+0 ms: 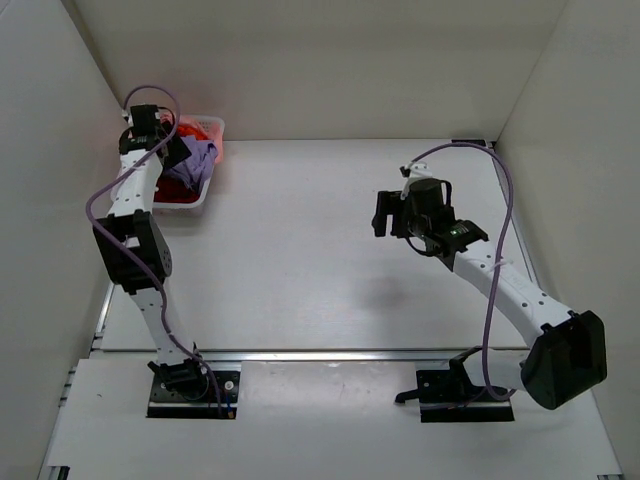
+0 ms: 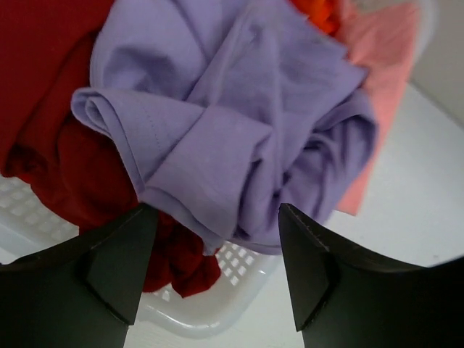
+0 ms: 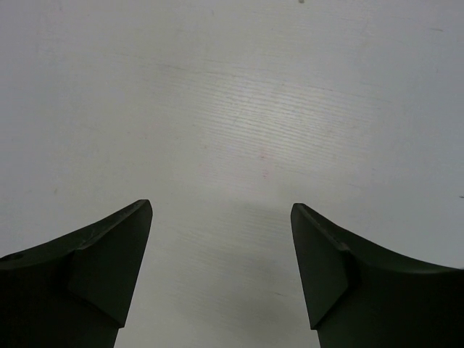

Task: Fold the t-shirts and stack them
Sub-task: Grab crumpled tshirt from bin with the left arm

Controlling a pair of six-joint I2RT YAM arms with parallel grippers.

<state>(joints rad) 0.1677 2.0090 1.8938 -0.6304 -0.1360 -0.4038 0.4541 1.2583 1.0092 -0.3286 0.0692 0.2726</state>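
Note:
The t-shirts lie crumpled together in a white mesh basket (image 1: 188,203) at the table's far left. A lavender t-shirt (image 2: 232,123) is on top and droops over the basket rim (image 2: 196,319). Under it on the left is a deep red t-shirt (image 2: 43,94), with a pale pink one (image 2: 380,58) at the right. My left gripper (image 2: 215,212) hovers open just above the lavender t-shirt (image 1: 203,157), its fingers either side of a hanging fold and not closed on it. My right gripper (image 3: 221,208) stands open over bare table, with nothing between its fingers.
The basket sits against the left wall near the back corner. White walls enclose the table on the left, back and right. My left gripper (image 1: 178,155) is over the basket and my right gripper (image 1: 390,215) is right of centre.

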